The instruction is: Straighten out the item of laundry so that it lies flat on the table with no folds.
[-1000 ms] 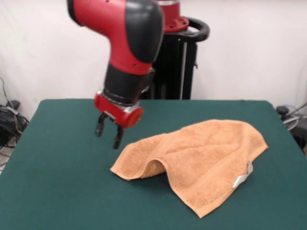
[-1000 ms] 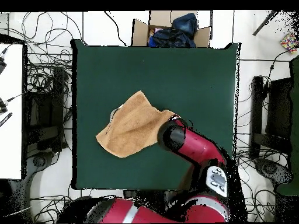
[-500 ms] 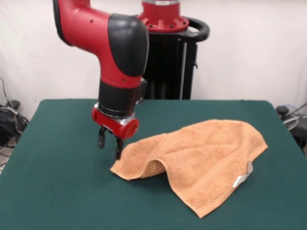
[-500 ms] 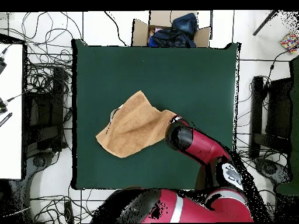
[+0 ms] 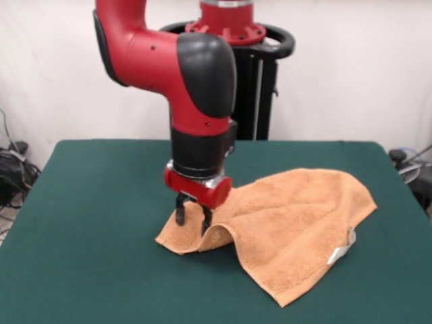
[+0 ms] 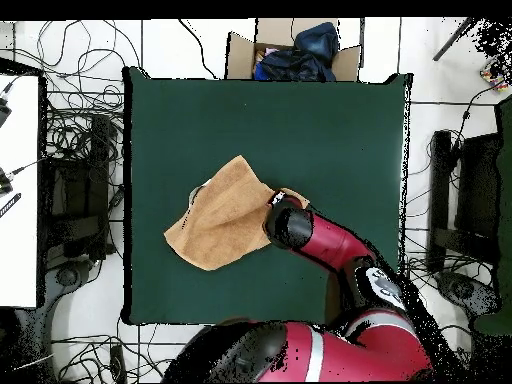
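Observation:
The item of laundry is an orange-tan towel lying rumpled on the right half of the green table. A raised fold humps up near its left corner, and a white tag shows at its right edge. My gripper points straight down onto that left corner, right at the hump. It is open, with the fingertips just above the cloth. In the overhead view the towel lies near the middle of the table, and my arm's wrist covers the towel's right corner and hides the gripper.
A cardboard box with dark clothes stands beyond the table's far edge. Cables cover the floor around it. A white surface lies at the left. The black pedestal rises behind the table.
My gripper moved right and down from the bare table beside the towel to just above the towel's left corner. The towel keeps the same shape.

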`<state>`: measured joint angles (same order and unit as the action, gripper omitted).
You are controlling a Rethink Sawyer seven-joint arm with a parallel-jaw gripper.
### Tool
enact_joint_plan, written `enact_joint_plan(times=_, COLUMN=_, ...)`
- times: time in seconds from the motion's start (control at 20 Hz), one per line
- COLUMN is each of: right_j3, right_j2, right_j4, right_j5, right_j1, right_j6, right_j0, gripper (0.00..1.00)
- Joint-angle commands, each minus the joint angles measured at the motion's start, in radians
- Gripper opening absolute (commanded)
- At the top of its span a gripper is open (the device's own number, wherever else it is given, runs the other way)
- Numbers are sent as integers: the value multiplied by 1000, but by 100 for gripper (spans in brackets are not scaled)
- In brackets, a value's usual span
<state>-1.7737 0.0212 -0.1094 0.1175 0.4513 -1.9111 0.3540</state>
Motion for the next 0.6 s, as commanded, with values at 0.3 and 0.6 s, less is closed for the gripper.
enact_joint_plan(times=0.3, right_j3=79, right_j2=124, right_j4=-23, right_j5=130, right_j1=-113, right_j6=-143, right_j0=-151, gripper=100)
enact_joint_plan(times=0.6, right_j3=96, right_j2=212, right_j4=-46, right_j5=93, right_j1=-184, right_j6=-172, right_j0=-175, gripper=100)
